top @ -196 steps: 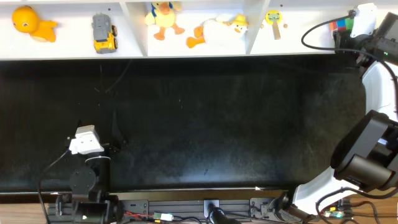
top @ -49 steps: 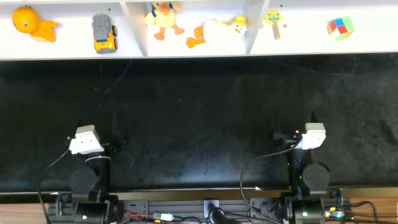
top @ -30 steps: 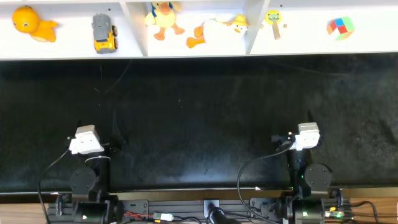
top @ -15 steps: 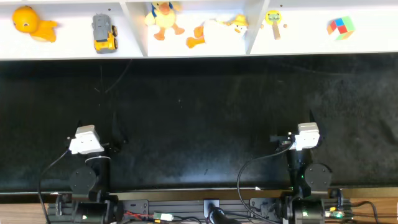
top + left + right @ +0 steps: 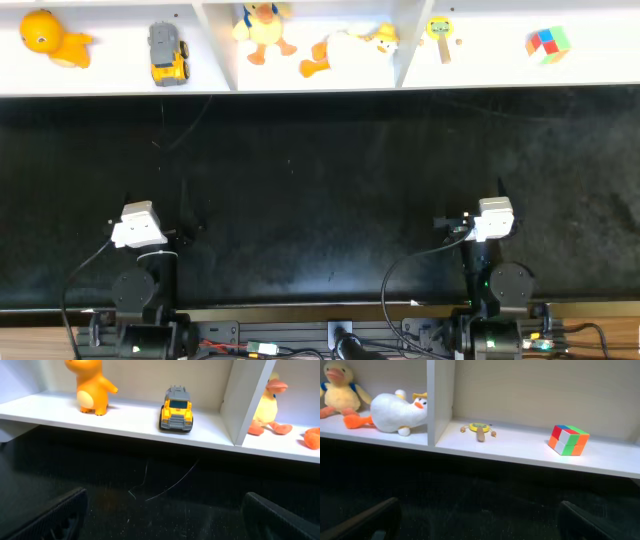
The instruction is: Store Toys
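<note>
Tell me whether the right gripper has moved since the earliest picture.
Yes. The right gripper has pulled back from the white shelf's right compartment, where the colored cube now sits, down the top view toward the bottom edge.

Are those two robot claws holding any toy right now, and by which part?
Nothing is held: the left gripper and the right gripper are both open and empty above the black tabletop.

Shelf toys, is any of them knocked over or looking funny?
Only one: the white duck lies on its side in the middle cubby, next to the yellow duck, which sits upright. The truck, orange dinosaur and cube stand properly; nothing looks spilled or broken.
</note>
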